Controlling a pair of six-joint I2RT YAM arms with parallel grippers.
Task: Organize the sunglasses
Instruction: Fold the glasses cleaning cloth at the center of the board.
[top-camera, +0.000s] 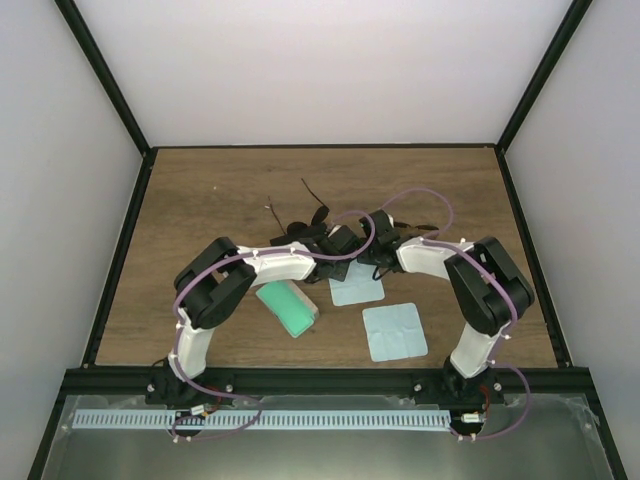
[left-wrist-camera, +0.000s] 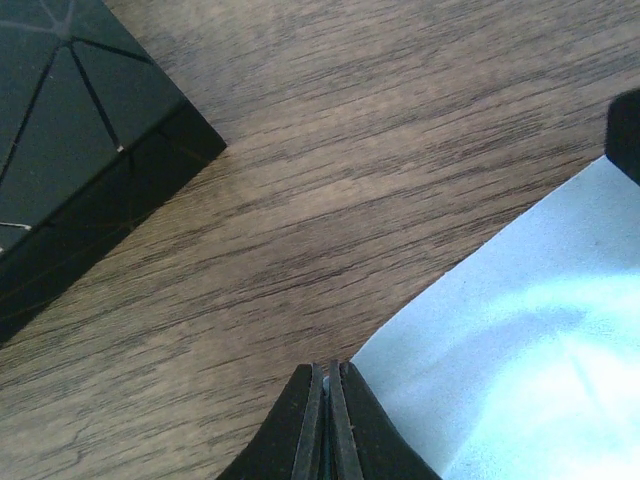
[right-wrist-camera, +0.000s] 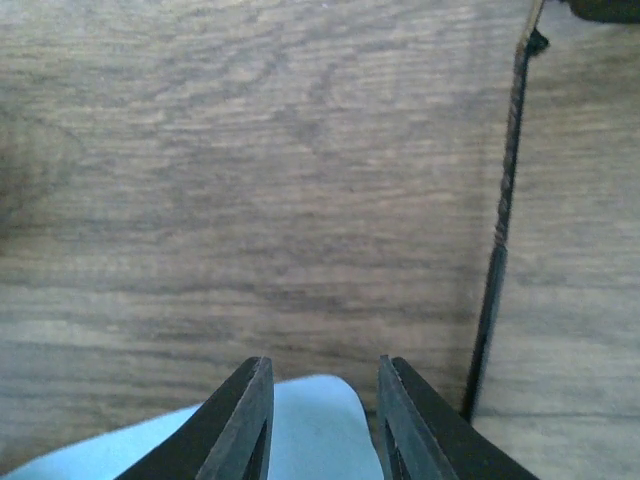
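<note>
Cloth-laying step, I judge: right fingers (right-wrist-camera: 245, 425) apart over the blue cloth (right-wrist-camera: 320, 430), left fingers (left-wrist-camera: 305, 430) together at its corner. Next, reach the sunglasses (right-wrist-camera: 500, 250) at right of frame.

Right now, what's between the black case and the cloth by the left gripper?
Just bare table between case and cloth; left wrist view shows it.

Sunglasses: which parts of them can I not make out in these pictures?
- Top view: the sunglasses are small, and the two arms cover much of them.
- Right wrist view: only one thin temple shows, cut off by the top edge.
- Left wrist view: none in frame.
</note>
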